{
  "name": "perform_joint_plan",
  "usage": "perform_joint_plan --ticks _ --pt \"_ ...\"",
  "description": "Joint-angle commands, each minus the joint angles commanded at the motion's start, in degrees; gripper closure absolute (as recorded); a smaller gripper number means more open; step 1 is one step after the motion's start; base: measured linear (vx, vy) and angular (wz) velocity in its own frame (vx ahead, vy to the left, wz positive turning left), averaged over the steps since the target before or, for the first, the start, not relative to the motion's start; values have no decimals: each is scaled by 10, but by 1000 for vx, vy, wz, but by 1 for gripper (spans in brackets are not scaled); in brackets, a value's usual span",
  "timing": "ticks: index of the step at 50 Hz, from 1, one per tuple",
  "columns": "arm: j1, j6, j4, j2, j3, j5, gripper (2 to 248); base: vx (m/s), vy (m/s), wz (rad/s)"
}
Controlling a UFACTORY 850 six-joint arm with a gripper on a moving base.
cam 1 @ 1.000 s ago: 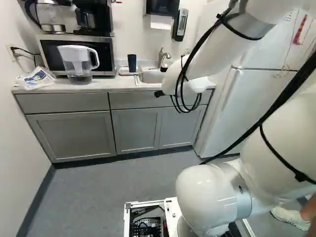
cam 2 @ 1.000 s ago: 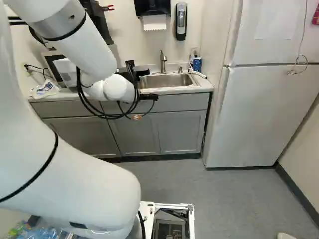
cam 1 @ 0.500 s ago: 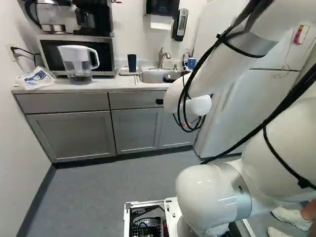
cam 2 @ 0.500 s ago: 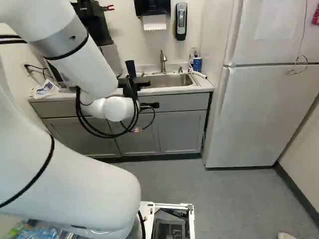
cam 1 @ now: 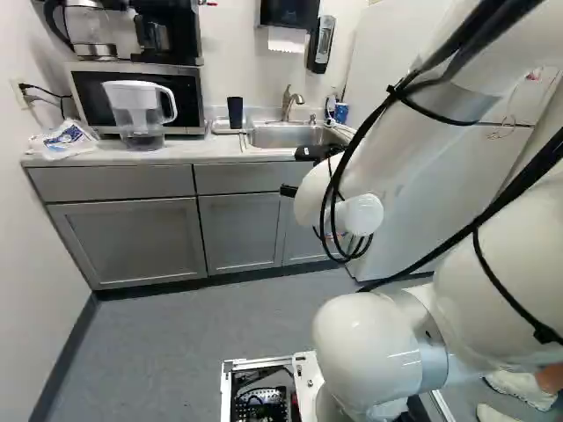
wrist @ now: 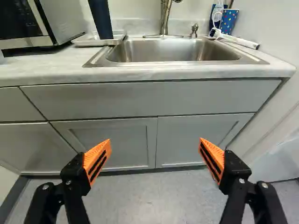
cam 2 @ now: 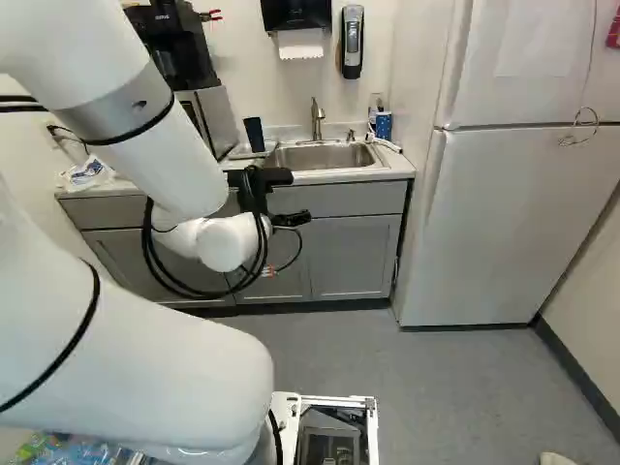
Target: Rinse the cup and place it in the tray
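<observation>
Your end effector (wrist: 155,140) stood open and empty. The cup (wrist: 101,18) stood in the tray (wrist: 85,41), left of the sink (wrist: 173,52); placing looked finished, leaving you only to back clear.

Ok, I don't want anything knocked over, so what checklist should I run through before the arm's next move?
- End effector open: ok, orange pads wide apart.
- Nothing gripped: ok.
- Cup in the tray: ok, standing upright beside the sink.
- End effector clear of the cup: ok, it hovers in front of the cabinets.
- Cup rinsed: cannot tell, its inside is not visible.
- Whole arm clear of the counter edge: cannot tell, check before moving.
</observation>
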Motion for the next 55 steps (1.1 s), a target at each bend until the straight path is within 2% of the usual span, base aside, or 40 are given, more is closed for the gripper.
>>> perform_joint_plan --ticks 27,55 --pt "-3 3 2 7 40 59 3 0 0 0" --pt "-4 3 3 9 49 72 3 0 0 0"
